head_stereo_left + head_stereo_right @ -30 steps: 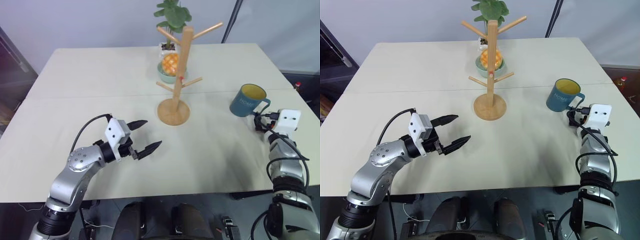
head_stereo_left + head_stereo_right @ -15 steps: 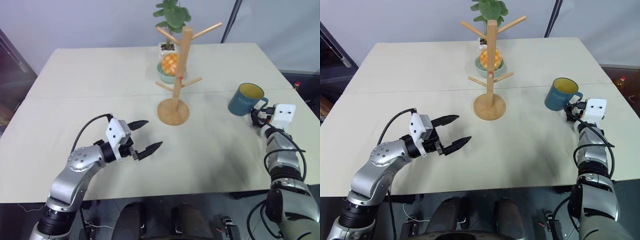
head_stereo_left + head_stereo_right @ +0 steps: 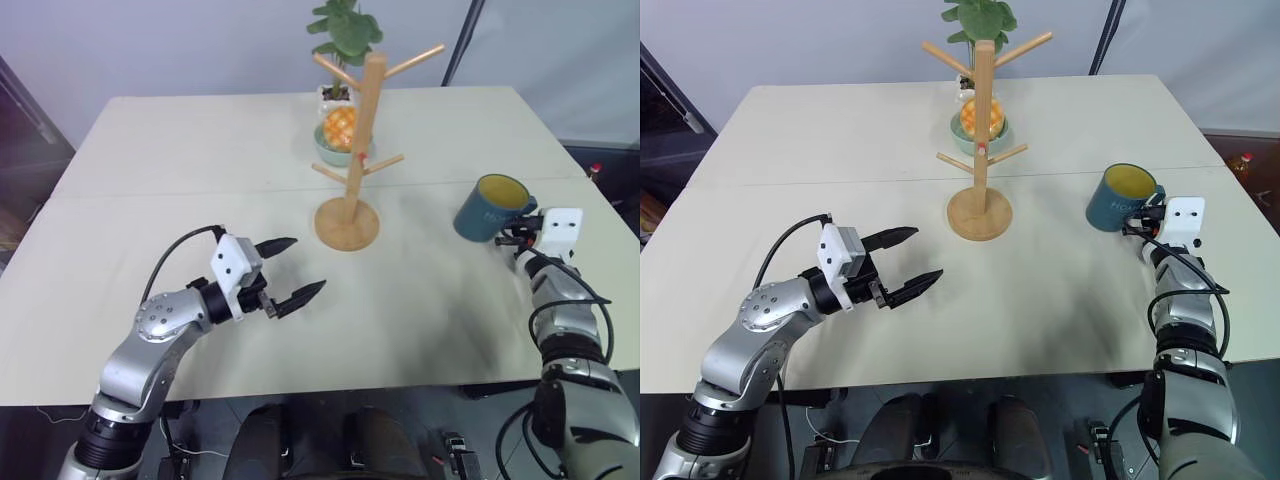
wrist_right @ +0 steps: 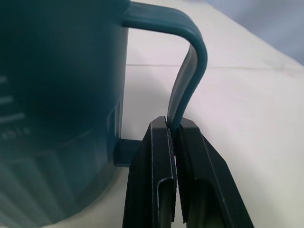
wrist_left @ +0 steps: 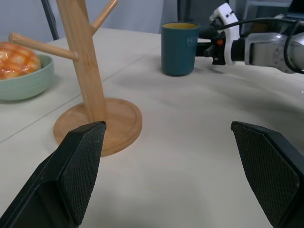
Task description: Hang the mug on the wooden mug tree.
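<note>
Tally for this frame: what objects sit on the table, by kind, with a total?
Mug: 1
Wooden mug tree: 1
Bowl of fruit: 1
Potted plant: 1
Total: 4

A pale beige table point(image 3: 200, 150), with a seam running across it from side to side. Just short of the seam, near the middle, the wooden mug tree point(image 3: 352, 160) stands upright on its round base. Behind it sit a green bowl point(image 3: 335, 150) of fruit and a potted plant point(image 3: 342, 45). Well off to the right is the mug point(image 3: 490, 208).
</note>
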Robot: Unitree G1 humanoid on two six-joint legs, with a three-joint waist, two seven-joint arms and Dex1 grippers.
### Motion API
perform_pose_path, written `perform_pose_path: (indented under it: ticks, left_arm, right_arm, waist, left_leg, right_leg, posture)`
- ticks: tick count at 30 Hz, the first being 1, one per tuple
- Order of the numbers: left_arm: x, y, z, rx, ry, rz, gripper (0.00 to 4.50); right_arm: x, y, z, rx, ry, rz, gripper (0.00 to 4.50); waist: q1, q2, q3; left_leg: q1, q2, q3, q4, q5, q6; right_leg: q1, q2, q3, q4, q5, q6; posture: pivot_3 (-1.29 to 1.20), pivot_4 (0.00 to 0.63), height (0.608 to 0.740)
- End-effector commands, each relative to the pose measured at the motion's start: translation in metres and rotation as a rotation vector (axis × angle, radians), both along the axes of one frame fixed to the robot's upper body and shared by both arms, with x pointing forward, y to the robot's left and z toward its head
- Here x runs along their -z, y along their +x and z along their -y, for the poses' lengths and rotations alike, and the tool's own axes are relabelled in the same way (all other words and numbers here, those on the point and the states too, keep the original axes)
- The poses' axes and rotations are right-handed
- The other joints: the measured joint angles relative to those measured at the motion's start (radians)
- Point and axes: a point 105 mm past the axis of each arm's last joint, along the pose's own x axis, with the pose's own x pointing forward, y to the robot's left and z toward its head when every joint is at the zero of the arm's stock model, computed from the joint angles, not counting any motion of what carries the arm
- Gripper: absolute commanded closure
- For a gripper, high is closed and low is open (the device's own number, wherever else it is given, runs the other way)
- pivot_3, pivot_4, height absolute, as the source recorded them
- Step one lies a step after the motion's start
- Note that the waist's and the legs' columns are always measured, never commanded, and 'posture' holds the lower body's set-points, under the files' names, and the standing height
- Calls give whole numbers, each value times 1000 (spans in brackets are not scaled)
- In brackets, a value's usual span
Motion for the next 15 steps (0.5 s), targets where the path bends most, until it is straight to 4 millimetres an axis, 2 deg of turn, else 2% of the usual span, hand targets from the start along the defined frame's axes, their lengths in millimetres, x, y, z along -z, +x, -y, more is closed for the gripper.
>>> perform_pose_path:
  ticks: [1,3,7,11,15]
  left_arm:
    - [-11,1,-12,-37,-5,42,0]
    - [-11,5,-22,-75,-7,43,0]
    - [-13,13,-36,-114,10,57,0]
    - [-22,19,-45,-136,4,86,0]
    - [-33,22,-53,-153,-22,107,0]
  right_arm:
    - [-46,-5,-35,-190,-251,108,4450]
    - [-62,-21,-82,-427,-448,139,4450]
    - [-85,-42,-135,-629,-610,166,4450]
    - [-107,-51,-167,-685,-686,184,4450]
    - [-125,-51,-186,-674,-740,189,4450]
  waist:
    - [-2,1,0]
    - [-1,3,1]
    - [-2,3,2]
    - [4,2,2]
    - [5,1,2]
  left_leg:
    - [0,0,0,0,0,0]
    - [0,0,0,0,0,0]
    - [1,1,0,0,0,-1]
    - [1,1,-1,0,0,-1]
    - [-1,0,-1,0,0,-1]
  right_leg:
    - [0,0,0,0,0,0]
    - [0,0,0,0,0,0]
    - [0,1,0,0,0,0]
    - [0,0,0,0,0,0]
    - [0,-1,0,0,0,0]
  posture:
    - [0,150,740]
    - [0,150,740]
    - [0,150,740]
    - [0,150,740]
    - [0,150,740]
